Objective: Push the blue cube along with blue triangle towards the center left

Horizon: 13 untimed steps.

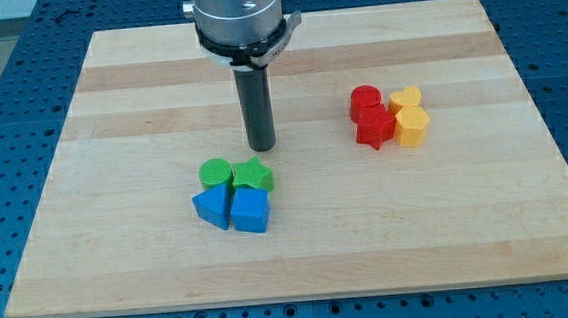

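Observation:
The blue cube [250, 209] sits on the wooden board, below the middle. The blue triangle [211, 206] lies right against its left side. A green cylinder [215, 173] and a green star-like block [252, 174] touch them from above, so the four form one cluster. My tip [261, 147] stands just above the green star-like block, slightly to its right, apart from both blue blocks.
At the view's right is a second cluster: a red cylinder [365, 101], a red star-like block [374, 127], and two yellow blocks [405, 99] [413, 126]. The board's edges [54, 165] border a blue perforated table.

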{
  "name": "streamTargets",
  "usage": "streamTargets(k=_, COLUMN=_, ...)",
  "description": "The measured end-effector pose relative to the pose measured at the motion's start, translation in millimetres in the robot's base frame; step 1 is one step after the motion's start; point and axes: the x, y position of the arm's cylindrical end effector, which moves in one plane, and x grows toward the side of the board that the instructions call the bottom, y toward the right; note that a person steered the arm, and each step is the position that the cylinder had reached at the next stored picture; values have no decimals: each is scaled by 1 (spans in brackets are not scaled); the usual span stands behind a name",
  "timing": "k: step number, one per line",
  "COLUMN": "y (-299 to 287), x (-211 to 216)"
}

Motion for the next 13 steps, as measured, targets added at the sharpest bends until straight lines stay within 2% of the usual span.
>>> streamTargets(k=2, y=22, x=-3)
streamTargets(k=3, y=71, x=-2)
streamTargets(k=4, y=106, x=19)
streamTargets(k=5, y=115, x=39)
streamTargets(k=7, y=115, x=46)
streamTargets(k=8, y=115, x=76)
streamTargets(k=9, y=114, x=95)
streamTargets(k=10, y=96, x=95)
streamTargets(k=13, y=-1, x=95)
